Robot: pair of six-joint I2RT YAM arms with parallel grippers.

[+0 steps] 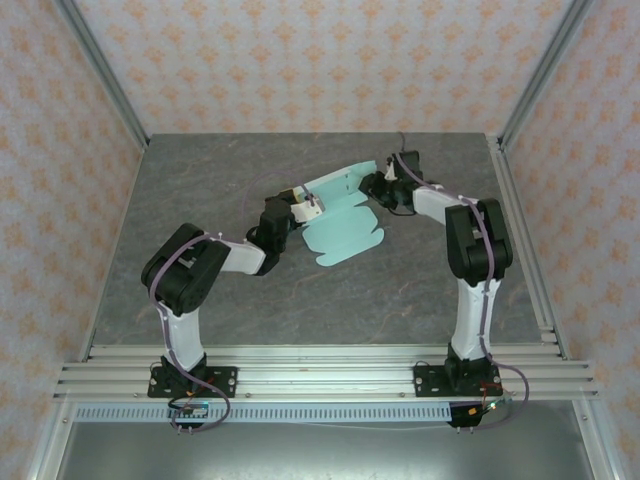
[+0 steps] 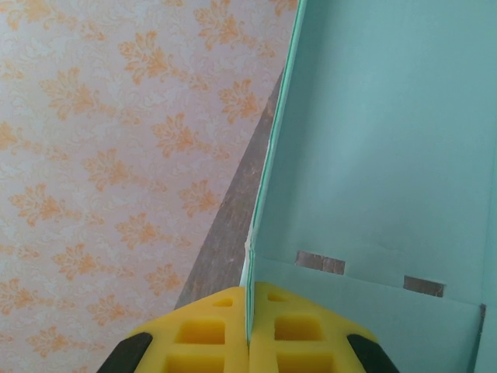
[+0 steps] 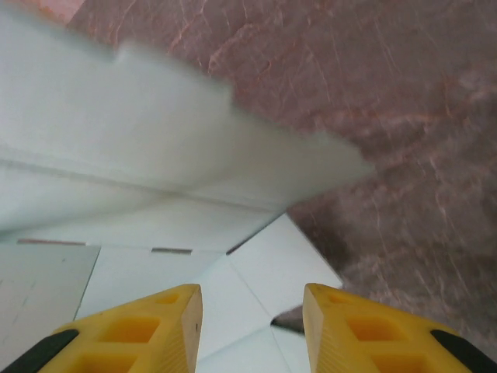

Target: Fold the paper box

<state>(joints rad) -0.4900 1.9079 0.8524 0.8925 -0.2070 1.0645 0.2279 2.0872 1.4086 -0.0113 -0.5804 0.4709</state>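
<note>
Lying toward the far middle of the grey, marble-patterned table (image 1: 210, 190), the pale mint-green thin-card paper box (image 1: 346, 238) is sitting partly folded. Its rounded-tab panels are resting flat on the surface while one long panel is standing up along the far edge. The left hand (image 2: 250, 299) is pinching the card at its left end, its yellow fingers (image 2: 217, 311) pressing together with a thin upright edge of the card caught between them. In the left wrist view a wall of card is rising straight up from the pinch, and two small slots are showing along the fold beside it. The right hand (image 3: 250, 299) is hovering at the box's right end with its yellow fingers standing apart and gripping nothing. Pale card is lying beyond the tips there, and a blurred raised flap is crossing above them. Both arms are reaching in from the near edge of the table and meeting at the box.
</note>
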